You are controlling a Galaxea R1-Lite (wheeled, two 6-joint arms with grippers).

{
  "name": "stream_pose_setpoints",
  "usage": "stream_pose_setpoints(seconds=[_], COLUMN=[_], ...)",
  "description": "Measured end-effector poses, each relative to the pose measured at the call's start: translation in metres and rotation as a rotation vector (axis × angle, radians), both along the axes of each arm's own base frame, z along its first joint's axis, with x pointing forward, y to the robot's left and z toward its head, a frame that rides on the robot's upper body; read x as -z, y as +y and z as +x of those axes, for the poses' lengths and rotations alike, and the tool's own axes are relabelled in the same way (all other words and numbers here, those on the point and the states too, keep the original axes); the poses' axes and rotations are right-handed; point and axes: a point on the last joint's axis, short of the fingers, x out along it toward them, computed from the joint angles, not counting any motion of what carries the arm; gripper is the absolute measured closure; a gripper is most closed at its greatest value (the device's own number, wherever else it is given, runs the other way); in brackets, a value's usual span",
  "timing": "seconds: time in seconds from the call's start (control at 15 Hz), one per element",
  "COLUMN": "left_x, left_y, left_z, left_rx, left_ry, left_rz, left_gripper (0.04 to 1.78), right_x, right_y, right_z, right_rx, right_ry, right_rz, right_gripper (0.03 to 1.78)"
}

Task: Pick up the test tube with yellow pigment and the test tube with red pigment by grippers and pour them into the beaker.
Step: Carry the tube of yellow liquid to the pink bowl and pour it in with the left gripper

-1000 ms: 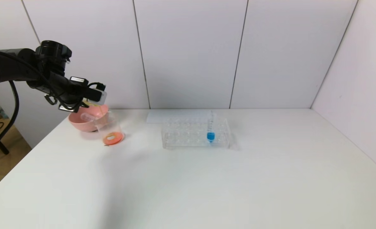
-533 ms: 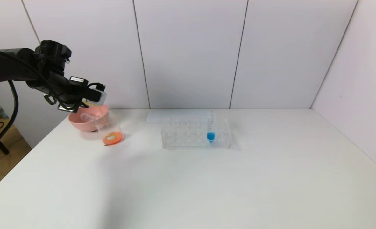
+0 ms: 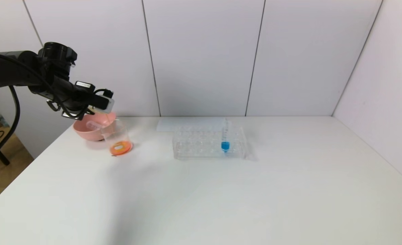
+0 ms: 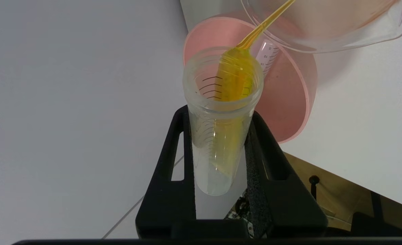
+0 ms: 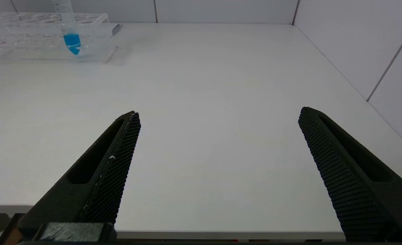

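My left gripper [image 3: 98, 104] [image 4: 219, 114] is shut on the test tube with yellow pigment [image 4: 221, 119], held tilted with its mouth over the beaker [image 3: 116, 136]. A thin yellow stream runs from the tube's mouth over the beaker's rim [image 4: 340, 37]. The beaker holds orange liquid at its bottom. A clear graduated tube [image 3: 93, 126] [image 4: 267, 56] lies in the pink bowl [image 3: 85, 131]; no red liquid shows in it. My right gripper [image 5: 218, 112] is open and empty above the table's near edge, out of the head view.
A clear tube rack [image 3: 201, 143] [image 5: 34, 34] stands mid-table with a blue-liquid tube [image 3: 225, 136] [image 5: 72, 37] upright in it. The pink bowl [image 4: 289, 102] sits right behind the beaker at the table's far left corner. A white sheet lies behind the rack.
My left gripper has stayed put with the yellow tube still tilted over the beaker. Nothing has moved.
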Motion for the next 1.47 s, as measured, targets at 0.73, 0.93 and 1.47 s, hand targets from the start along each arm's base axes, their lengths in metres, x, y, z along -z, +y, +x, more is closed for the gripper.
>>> stream_pose_setpoints(seconds=[0.73,0.93,1.47], left_x=[-0.001,-0.001,-0.001], left_y=[-0.005,-0.007,-0.012], left_z=[0.0,0.001,0.001], left_rx=[0.0,0.01,0.002], left_ry=[0.0,-0.001,0.0], left_rz=[0.038,0.05,0.098], left_gripper=[1.38,1.38,1.38], right_x=[0.0,0.0,0.0], right_y=[0.0,0.0,0.0], right_z=[0.0,0.0,0.0], right_rx=[0.0,0.0,0.0], right_ry=[0.0,0.0,0.0], right_rz=[0.0,0.0,0.0], right_gripper=[0.11,0.11,0.11])
